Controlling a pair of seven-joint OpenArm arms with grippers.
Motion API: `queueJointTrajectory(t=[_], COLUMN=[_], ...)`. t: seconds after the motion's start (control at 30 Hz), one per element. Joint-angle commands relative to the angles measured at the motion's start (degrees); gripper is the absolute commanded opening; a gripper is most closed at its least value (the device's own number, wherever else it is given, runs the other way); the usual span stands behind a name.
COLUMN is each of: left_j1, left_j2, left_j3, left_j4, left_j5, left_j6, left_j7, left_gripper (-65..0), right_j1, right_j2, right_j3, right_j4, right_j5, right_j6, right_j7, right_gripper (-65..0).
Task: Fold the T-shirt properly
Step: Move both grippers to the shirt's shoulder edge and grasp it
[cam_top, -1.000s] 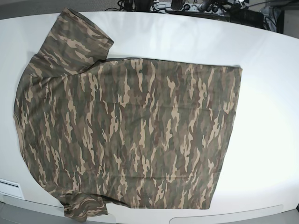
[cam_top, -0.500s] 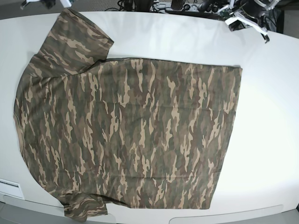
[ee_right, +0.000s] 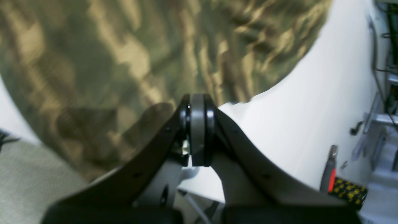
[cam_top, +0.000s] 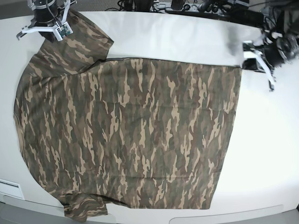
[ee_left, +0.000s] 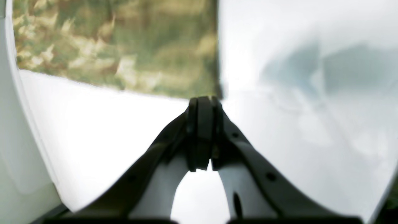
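So this looks like the very start of the fold, the approach step; nothing is grabbed yet, and the T-shirt (cam_top: 126, 135) lies spread flat on the white table (cam_top: 271, 154), covering most of it.

Working outward from the shirt's near edge: one short sleeve pokes out at the near left corner, the body runs across in brown, tan and dark green camo, and the straight hem is the shirt's right-hand edge; the cloth lies pretty smooth, just soft ripples, no fold in it that I can see; the collar isn't clearly visible from here.

Farther back, the left gripper (cam_top: 258, 57) hangs just off the shirt's far hem corner; in its wrist view the left gripper's (ee_left: 203, 130) pads are pressed together on nothing, with the shirt corner (ee_left: 124, 43) just ahead of the tips. The right gripper (cam_top: 46, 29) sits at the far sleeve, over its outer edge; its wrist view shows the right gripper (ee_right: 197, 130) also pinched together and empty, camo cloth (ee_right: 140, 56) filling the view beyond it.

My guess for the next move: both sets of fingers need to spread, drop down to the cloth and pinch the far edge at sleeve and hem corner, so that side can be carried over toward the near edge; getting under just one layer without dragging the shirt is the fiddly bit.
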Motion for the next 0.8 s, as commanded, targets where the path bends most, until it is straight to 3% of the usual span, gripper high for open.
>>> queueJointTrajectory(t=[0.0, 0.1, 0.17, 0.37, 0.6, 0.77], left_j1=[-1.4, -3.8, -4.5, -8.8, -16.9, -25.5], left_j2=[-2.6, -5.5, -6.2, -7.8, -7.8, -7.7], left_j3=[0.1, 1.7, 2.8, 11.2, 27.3, 36.7], left_j4=[-1.1, -3.8, -3.9, -3.9, -5.0, -7.9], left_j5=[-0.7, -0.7, -0.7, 1.8, 10.8, 14.3], left_j6=[-0.9, -5.1, -6.2, -6.1, 2.3, 3.2], left_j7=[-4.1, -11.5, -12.3, -12.1, -12.1, -11.9], left_gripper=[-60.4, -36.3, -28.1, -27.7, -27.7, -27.7], right_j1=[-0.4, -0.4, -0.4, -0.4, -0.4, -0.4], right_j2=[0.5, 0.5, 0.5, 0.5, 0.3, 0.3], right_j3=[0.3, 0.3, 0.3, 0.3, 0.3, 0.3], right_j4=[0.8, 0.8, 0.8, 0.8, 0.8, 0.8], right_j5=[-0.8, -0.8, -0.8, -0.7, 1.7, 1.7], right_j6=[-0.8, -0.8, -0.8, -0.8, -0.8, -0.8], right_j7=[0.8, 0.8, 0.8, 0.8, 0.8, 0.8], right_gripper=[-65.0, -65.0, -65.0, -65.0, -65.0, -65.0])
